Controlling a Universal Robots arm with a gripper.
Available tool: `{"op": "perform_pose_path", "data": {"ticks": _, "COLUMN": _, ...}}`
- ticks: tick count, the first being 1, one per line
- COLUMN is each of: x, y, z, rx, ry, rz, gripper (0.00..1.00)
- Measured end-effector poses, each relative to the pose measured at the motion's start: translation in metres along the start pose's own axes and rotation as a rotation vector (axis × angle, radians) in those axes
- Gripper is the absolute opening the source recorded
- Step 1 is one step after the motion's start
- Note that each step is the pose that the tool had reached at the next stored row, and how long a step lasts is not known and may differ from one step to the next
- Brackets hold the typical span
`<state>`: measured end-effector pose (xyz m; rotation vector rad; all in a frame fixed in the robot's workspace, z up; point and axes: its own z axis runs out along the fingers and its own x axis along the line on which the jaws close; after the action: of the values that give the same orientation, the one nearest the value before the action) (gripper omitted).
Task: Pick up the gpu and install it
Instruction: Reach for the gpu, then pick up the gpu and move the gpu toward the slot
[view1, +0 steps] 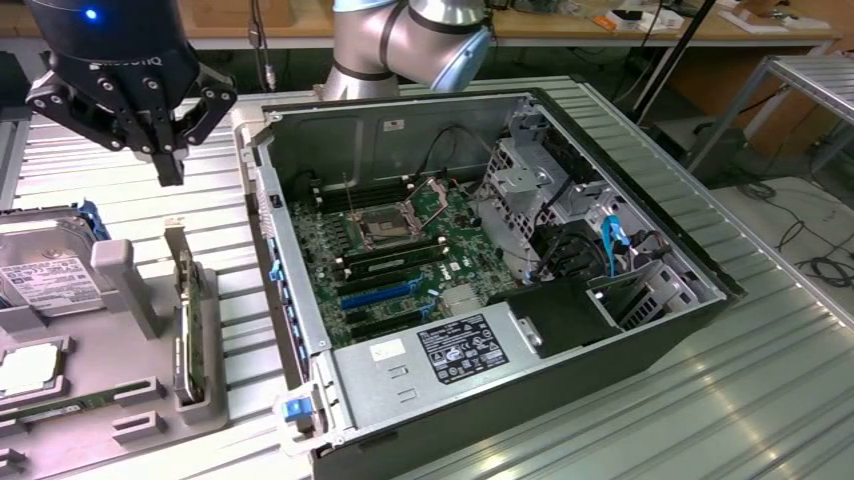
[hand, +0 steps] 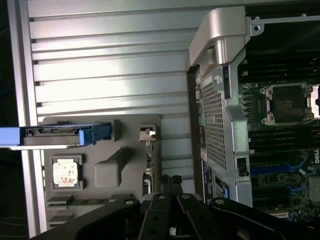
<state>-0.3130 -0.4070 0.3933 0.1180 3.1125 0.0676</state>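
Note:
The gpu (view1: 186, 325) stands on edge in a slot of the grey holder (view1: 127, 300) at the exterior view's left, its silver bracket at the far end. In the wrist view the gpu (hand: 148, 165) appears edge-on as a thin strip along the holder (hand: 125, 150). My gripper (view1: 168, 170) hangs shut and empty above the ribbed table, high over the holder's right edge and left of the open computer case (view1: 287, 250). Its black fingers (hand: 161, 192) are pressed together over the card's line. The motherboard (view1: 400, 250) lies bare inside the case, with blue slots (view1: 380, 295).
A hard drive (view1: 40, 275) with blue rails, a processor chip (view1: 27, 370) and a memory stick (view1: 60, 410) sit in the same holder. The case's metal wall (hand: 220, 115) rises close beside the holder. A drive cage (view1: 534, 180) and cables fill the case's right side.

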Motion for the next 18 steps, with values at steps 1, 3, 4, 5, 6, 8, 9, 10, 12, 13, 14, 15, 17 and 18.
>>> {"op": "perform_pose_path", "data": {"ticks": 1, "x": 0.001, "y": -0.0002, "z": -0.0001, "rx": 0.0000, "ry": 0.0000, "rz": 0.000, "gripper": 0.11}}
{"op": "perform_pose_path", "data": {"ticks": 3, "x": 0.005, "y": -0.0008, "z": -0.0002, "rx": 0.0000, "ry": 0.0000, "rz": 0.000, "gripper": 0.11}}
{"op": "perform_pose_path", "data": {"ticks": 4, "x": 0.007, "y": -0.0010, "z": -0.0002, "rx": 0.0000, "ry": 0.0000, "rz": 0.000, "gripper": 0.11}}
{"op": "perform_pose_path", "data": {"ticks": 5, "x": 0.009, "y": -0.0013, "z": -0.0003, "rx": 0.0000, "ry": 0.0000, "rz": 0.000, "gripper": 0.11}}
{"op": "perform_pose_path", "data": {"ticks": 6, "x": 0.010, "y": -0.0016, "z": -0.0003, "rx": 0.0000, "ry": -0.0001, "rz": 0.000, "gripper": 0.11}}
{"op": "perform_pose_path", "data": {"ticks": 8, "x": 0.013, "y": -0.0020, "z": -0.0004, "rx": -0.0001, "ry": -0.0001, "rz": 0.000, "gripper": 0.11}}
{"op": "perform_pose_path", "data": {"ticks": 9, "x": 0.014, "y": -0.0022, "z": -0.0004, "rx": -0.0001, "ry": -0.0001, "rz": 0.000, "gripper": 0.11}}
{"op": "perform_pose_path", "data": {"ticks": 10, "x": 0.015, "y": -0.0024, "z": -0.0005, "rx": 0.0000, "ry": 0.0000, "rz": 0.000, "gripper": 0.11}}
{"op": "perform_pose_path", "data": {"ticks": 12, "x": 0.015, "y": -0.0023, "z": -0.0005, "rx": -0.0001, "ry": 0.0000, "rz": 0.000, "gripper": 0.11}}
{"op": "perform_pose_path", "data": {"ticks": 13, "x": 0.015, "y": -0.0024, "z": -0.0005, "rx": -0.0001, "ry": 0.0000, "rz": 0.000, "gripper": 0.11}}
{"op": "perform_pose_path", "data": {"ticks": 14, "x": 0.015, "y": -0.0023, "z": -0.0005, "rx": 0.0000, "ry": 0.0000, "rz": 0.000, "gripper": 0.11}}
{"op": "perform_pose_path", "data": {"ticks": 15, "x": 0.015, "y": -0.0023, "z": -0.0005, "rx": 0.0000, "ry": 0.0000, "rz": 0.000, "gripper": 0.11}}
{"op": "perform_pose_path", "data": {"ticks": 17, "x": 0.015, "y": -0.0023, "z": -0.0004, "rx": -0.0001, "ry": -0.0001, "rz": 0.000, "gripper": 0.11}}
{"op": "perform_pose_path", "data": {"ticks": 18, "x": 0.015, "y": -0.0024, "z": -0.0003, "rx": 0.0000, "ry": 0.0000, "rz": 0.000, "gripper": 0.11}}
